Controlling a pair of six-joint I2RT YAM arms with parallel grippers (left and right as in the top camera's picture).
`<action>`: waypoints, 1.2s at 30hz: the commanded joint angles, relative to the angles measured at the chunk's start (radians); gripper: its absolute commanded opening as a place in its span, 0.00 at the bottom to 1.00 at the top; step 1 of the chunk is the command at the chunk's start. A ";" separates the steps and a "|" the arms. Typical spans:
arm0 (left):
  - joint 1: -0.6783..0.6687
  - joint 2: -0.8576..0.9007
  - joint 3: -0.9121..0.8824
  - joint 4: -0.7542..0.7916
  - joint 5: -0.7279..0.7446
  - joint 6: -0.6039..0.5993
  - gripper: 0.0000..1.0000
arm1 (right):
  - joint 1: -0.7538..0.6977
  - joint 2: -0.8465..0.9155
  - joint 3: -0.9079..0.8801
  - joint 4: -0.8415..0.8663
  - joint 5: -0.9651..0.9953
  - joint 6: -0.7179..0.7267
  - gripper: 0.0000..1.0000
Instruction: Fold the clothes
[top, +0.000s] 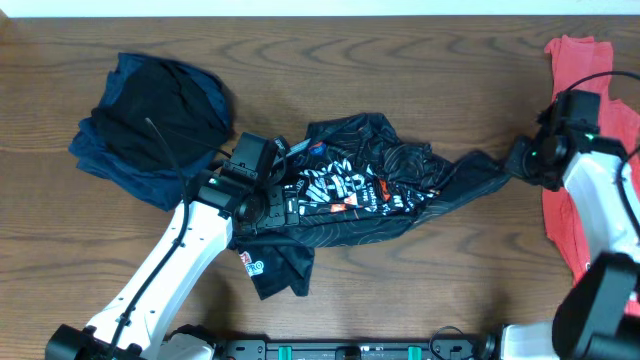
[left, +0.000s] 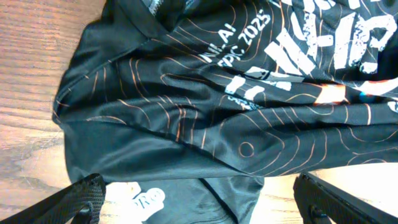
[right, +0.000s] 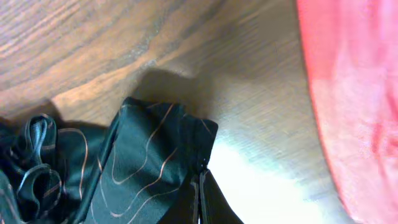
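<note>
Now, jersey (top: 350, 190): crumpled in a heap at mid-desk with the white lettering up. One dark flap trails toward the near edge, and a thin tail is drawn out toward the right edge.
Tail tip: a hem corner with orange lines is held up off the wood in the right wrist view, with its end pinched.
Right gripper (top: 518, 160): fingers closed on the tail tip, low over the desk (top: 420, 60) and just beside the red shirt.
Left gripper (left: 199, 186): fingers spread wide and holding nothing, poised over the jersey's left part. Whether they touch the cloth cannot be told.
Step in hand: probably spreading the jersey flat before any fold.
Doing it well: the left gripper should take a hem or shoulder edge at the jersey's left end, one layer only and not the bunched middle. The two arms should then draw apart, low and level, until the wrinkles go. The right pinch should stay firm, because the cloth looks slick.
Risk: a pull toward the right edge could drag the tail onto the red shirt.
Red shirt (top: 575, 70): lies along the right edge, partly under the right arm.
Navy pile (top: 150, 115): sits toward the far left corner, near the jersey.
</note>
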 joint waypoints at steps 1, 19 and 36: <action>0.006 0.002 -0.008 0.000 -0.011 0.012 0.98 | -0.007 -0.006 0.010 -0.060 0.060 -0.006 0.01; 0.006 0.002 -0.011 -0.158 -0.024 -0.056 0.98 | -0.019 -0.006 0.000 -0.321 0.340 0.077 0.01; 0.006 0.002 -0.220 -0.066 -0.064 -0.321 0.73 | -0.019 -0.006 0.000 -0.317 0.340 0.076 0.01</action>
